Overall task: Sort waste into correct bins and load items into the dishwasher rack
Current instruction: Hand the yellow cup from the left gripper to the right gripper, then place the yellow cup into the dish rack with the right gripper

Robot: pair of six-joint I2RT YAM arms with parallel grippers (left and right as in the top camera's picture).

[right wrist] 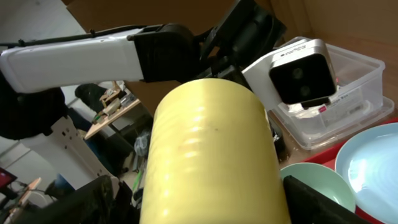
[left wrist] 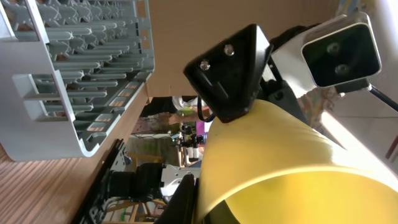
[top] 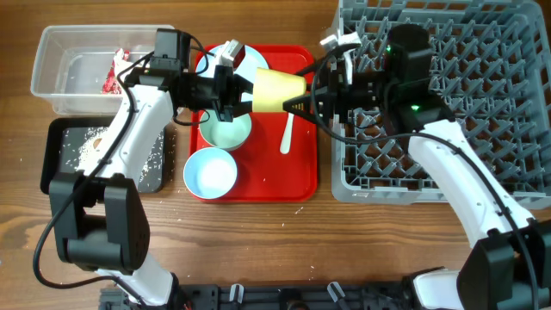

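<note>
Overhead, we see the yellow cup (top: 274, 90) held sideways above the red tray (top: 297, 176). The left pincer (top: 244, 91) grasps one end and the right pincer (top: 303, 100) is still open, closing on the other.

White smooth shells on the left arm (top: 138, 116) and the right arm (top: 461, 185), broken by bulky black joint housings (top: 95, 220) toward 7 and 5 o'clock of the overhead view, with thin black cables (top: 39, 250) looping loosely along the links. Two small green lights (top: 416, 108) glowing on the right arm's black wrist block. Matte black, angular left hand (top: 234, 93) and right hand (top: 300, 103), one finger plate (left wrist: 227, 78) showing two silver screws (left wrist: 204, 63), each wrist carrying a white boxy camera (left wrist: 342, 43) with twin dark lenses.
</note>
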